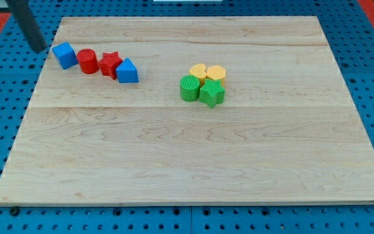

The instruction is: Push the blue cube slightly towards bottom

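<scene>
blue cube is seen at the counter's upper left, touching red cylinder | my tip is set just left of it | jaws: none fitted, state cannot be told

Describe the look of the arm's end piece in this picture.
Only a straight, dark grey rod shows, smooth and round, entering from the view's top left. My tip ends blunt, just left of the blue cube. No cables, markings or joints are visible.

Blue cube (pale wooden board)
</scene>
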You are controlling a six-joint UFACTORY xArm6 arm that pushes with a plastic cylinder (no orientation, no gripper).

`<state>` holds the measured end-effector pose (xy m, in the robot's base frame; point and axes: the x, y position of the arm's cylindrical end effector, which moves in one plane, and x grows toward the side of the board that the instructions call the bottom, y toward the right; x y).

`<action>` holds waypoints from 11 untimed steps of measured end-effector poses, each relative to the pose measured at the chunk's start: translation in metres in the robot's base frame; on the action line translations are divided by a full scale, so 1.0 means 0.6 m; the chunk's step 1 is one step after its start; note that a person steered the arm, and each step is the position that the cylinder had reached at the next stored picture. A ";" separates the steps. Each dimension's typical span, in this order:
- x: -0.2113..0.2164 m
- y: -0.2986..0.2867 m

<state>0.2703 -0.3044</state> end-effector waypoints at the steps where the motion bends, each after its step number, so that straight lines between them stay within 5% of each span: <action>1: -0.030 0.032; 2: -0.030 0.138; 4: 0.044 0.101; 7: 0.031 0.095; 9: -0.006 0.250; 11: 0.041 0.210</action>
